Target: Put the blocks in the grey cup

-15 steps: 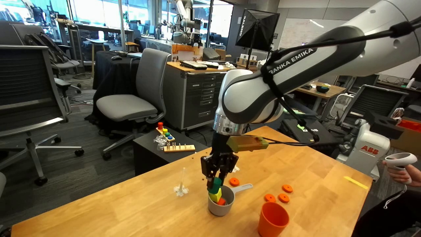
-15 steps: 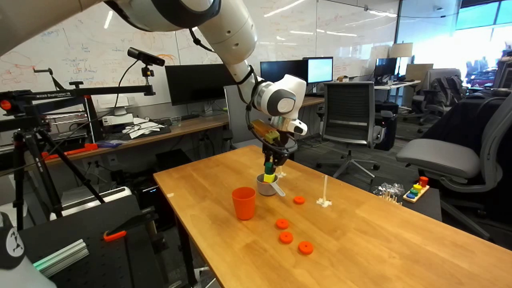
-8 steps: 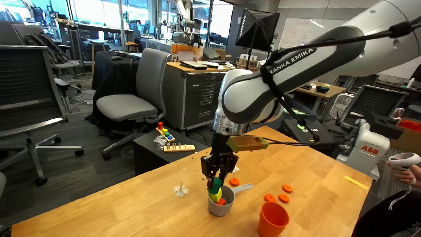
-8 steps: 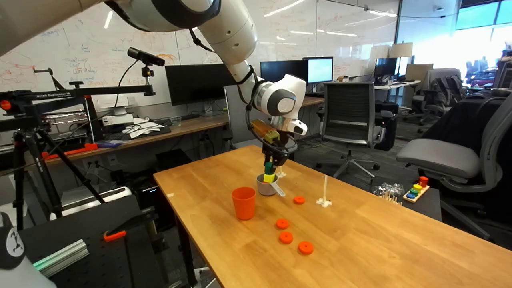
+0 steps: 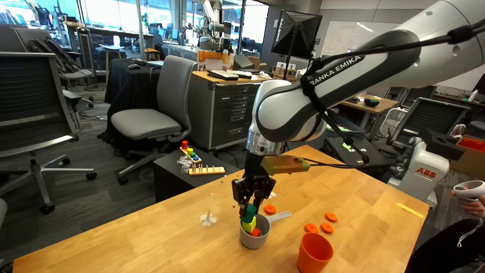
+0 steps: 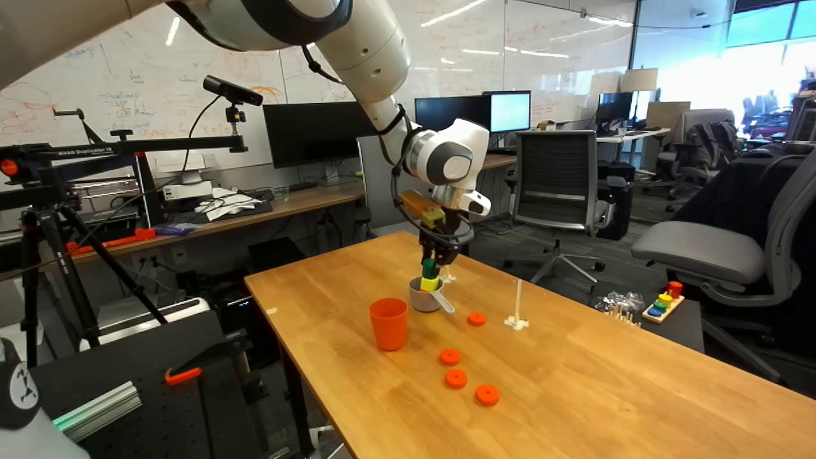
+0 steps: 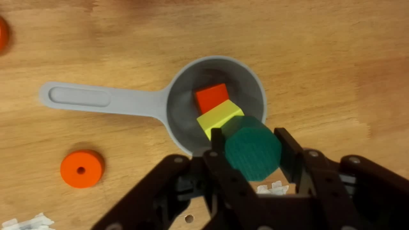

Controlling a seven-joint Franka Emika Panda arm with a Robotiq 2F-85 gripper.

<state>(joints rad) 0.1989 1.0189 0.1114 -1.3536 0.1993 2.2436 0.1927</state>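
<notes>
At rim of grey cup (image 7: 183,121), in wrist view: holds green block (image 7: 254,153) clamped between jaws of gripper (image 7: 250,138); shows yellow block (image 7: 220,115) inside cup, partly hiding orange-red block (image 7: 211,95) there. In exterior view: shows upright orange cup (image 5: 315,253) near grey cup but apart, on wooden table (image 5: 151,242). In exterior view: shows four orange discs (image 6: 455,383) on table, one near grey cup.

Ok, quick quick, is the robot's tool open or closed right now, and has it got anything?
Tool: half closed, holding the green block.
</notes>
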